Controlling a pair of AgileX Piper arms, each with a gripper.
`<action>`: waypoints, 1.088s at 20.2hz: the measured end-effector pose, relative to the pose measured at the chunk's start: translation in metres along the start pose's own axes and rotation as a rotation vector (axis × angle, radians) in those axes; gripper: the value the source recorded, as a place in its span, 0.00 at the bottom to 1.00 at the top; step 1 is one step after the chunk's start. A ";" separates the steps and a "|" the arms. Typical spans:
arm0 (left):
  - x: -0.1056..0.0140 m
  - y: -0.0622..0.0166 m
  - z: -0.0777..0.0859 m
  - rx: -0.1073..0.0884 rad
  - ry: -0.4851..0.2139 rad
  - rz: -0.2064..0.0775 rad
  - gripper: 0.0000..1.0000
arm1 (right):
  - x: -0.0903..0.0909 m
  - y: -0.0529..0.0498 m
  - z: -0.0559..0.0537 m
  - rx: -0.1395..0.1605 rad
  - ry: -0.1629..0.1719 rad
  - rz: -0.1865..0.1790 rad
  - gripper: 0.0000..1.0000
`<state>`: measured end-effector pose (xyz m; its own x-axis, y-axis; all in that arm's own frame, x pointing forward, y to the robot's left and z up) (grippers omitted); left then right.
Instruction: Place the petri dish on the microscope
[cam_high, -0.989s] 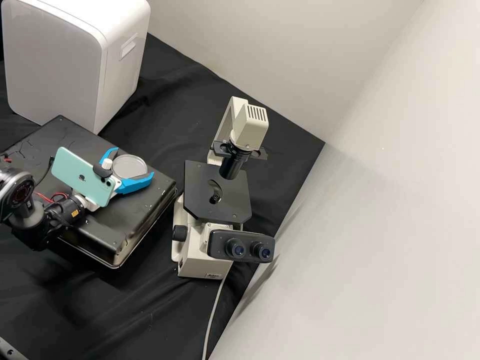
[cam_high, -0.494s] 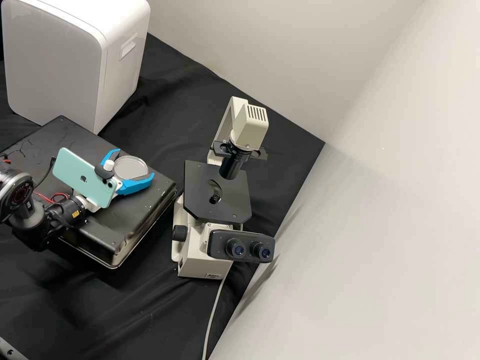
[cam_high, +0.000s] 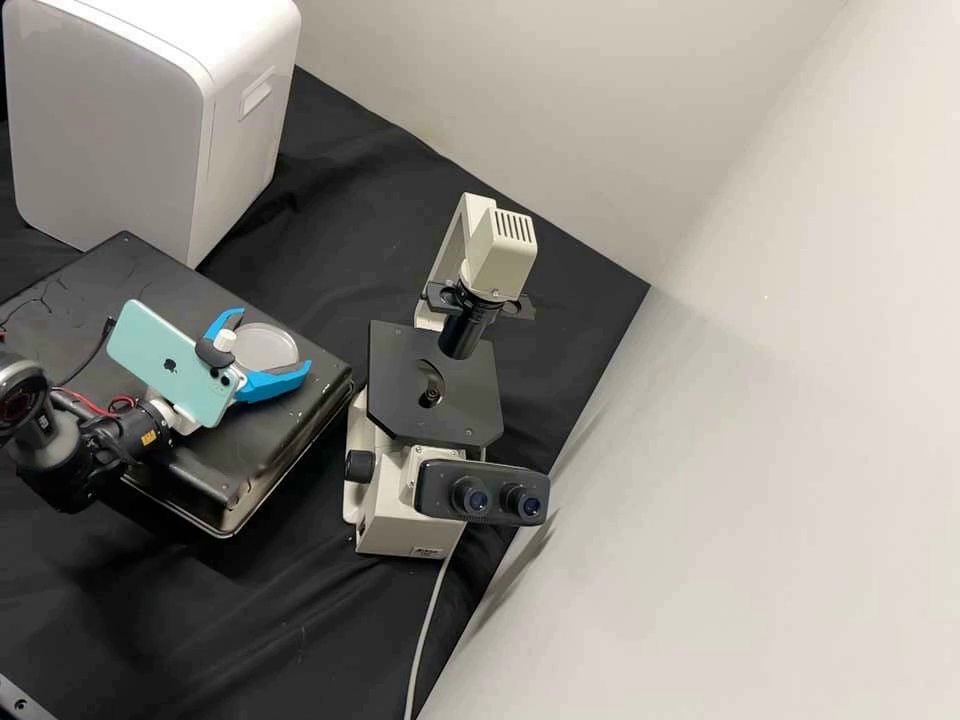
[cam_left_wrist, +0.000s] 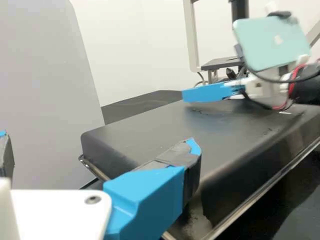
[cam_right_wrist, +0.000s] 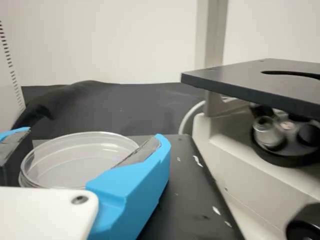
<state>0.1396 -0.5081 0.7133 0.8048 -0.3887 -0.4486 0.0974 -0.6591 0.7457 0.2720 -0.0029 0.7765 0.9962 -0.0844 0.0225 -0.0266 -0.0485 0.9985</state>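
The clear round petri dish (cam_high: 265, 345) (cam_right_wrist: 75, 160) sits on top of a flat black case (cam_high: 250, 440), to the left of the microscope (cam_high: 400, 500). My right gripper (cam_high: 272, 340) (cam_right_wrist: 82, 145) has its two blue fingers against opposite sides of the dish, shut on it. The microscope's black stage (cam_high: 470, 410) (cam_right_wrist: 240, 82) stands bare just right of the case, under the lens tube. My left gripper (cam_left_wrist: 97, 145) stands open, low at the case's edge (cam_left_wrist: 150, 150), with nothing between its fingers. Across the case from it is the right gripper (cam_left_wrist: 210, 92).
A large white box (cam_high: 140, 110) stands at the back left, behind the black case. A pale wall panel runs along the bench's right side, close to the microscope's eyepieces (cam_high: 485, 495). A grey cable (cam_high: 425, 620) trails from the microscope towards the front.
The right arm has shifted a little towards the front and right, and the petri dish has moved with its fingers. The fingers still hug the dish.
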 end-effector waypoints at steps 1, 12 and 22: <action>0.000 0.0000 0.000 0.000 0.002 0.000 1.00 | -0.003 0.002 0.000 0.007 -0.007 -0.001 0.00; 0.000 0.0000 0.000 -0.002 0.002 0.000 1.00 | -0.039 0.040 -0.008 0.028 0.012 0.115 0.00; 0.000 0.0000 0.000 -0.002 0.002 0.000 1.00 | -0.058 0.064 -0.012 0.055 0.052 0.211 0.00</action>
<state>0.1398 -0.5078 0.7135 0.8063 -0.3872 -0.4472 0.0982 -0.6578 0.7467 0.2136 0.0107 0.8400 0.9710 -0.0473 0.2343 -0.2377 -0.0894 0.9672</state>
